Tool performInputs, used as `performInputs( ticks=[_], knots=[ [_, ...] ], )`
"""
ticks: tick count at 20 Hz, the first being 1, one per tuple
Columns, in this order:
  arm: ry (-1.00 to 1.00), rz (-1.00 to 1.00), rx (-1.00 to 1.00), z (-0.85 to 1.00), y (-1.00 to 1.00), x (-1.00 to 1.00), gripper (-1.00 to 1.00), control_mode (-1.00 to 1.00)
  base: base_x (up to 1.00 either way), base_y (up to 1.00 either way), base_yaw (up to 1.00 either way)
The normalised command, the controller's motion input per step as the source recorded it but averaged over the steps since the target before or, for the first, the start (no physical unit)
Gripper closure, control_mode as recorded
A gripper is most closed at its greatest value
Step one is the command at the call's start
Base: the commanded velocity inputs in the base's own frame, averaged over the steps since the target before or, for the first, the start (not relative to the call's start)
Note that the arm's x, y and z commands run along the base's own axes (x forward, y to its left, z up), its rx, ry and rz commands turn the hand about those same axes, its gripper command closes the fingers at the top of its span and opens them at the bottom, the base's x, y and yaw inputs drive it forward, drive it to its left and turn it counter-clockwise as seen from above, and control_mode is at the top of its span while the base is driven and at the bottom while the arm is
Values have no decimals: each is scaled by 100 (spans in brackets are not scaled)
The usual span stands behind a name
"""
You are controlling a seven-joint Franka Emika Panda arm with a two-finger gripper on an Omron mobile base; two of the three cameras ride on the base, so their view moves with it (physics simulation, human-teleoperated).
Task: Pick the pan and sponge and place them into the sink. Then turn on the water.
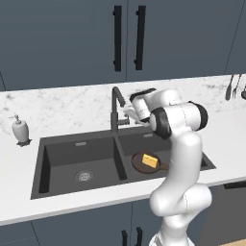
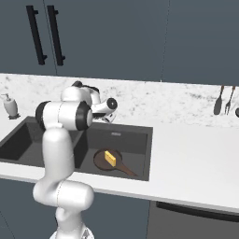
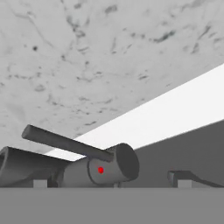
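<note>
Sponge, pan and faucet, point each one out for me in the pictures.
sponge (image 1: 150, 160), left base view, its yellow top face.
pan (image 2: 101, 160), right base view, bare dark base.
faucet (image 1: 114, 106), left base view, upright neck.

A yellow sponge (image 1: 150, 160) is seen in a dark brown pan (image 1: 140, 163); the sink (image 1: 62, 158) is dark grey, the worktop (image 1: 19, 158) white.

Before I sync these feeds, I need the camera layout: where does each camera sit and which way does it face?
Left base view: behind-left, looking down at the sink; arm rises lower right.
Right base view: behind-right, same sink; arm lower left.
Hand view: on the hand, facing the faucet lever and marble backsplash.
Both base views share the pan holding the sponge.
</note>
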Motion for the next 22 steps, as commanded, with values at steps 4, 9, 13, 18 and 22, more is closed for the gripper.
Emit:
performInputs(
  ticks=[4, 9, 13, 18, 22],
  knots=[
    [0, 0, 0, -24, 9, 22, -100, -100, 0, 0, 0],
    [0, 0, 0, -20, 4, 21, -100, -100, 0, 0, 0],
    [0, 0, 0, -18, 4, 23, -100, -100, 0, 0, 0],
    [0, 0, 1, -19, 8, 13, -100, -100, 0, 0, 0],
    [0, 0, 0, -21, 16, 1, 100, -100, 0, 0, 0]
  ],
)
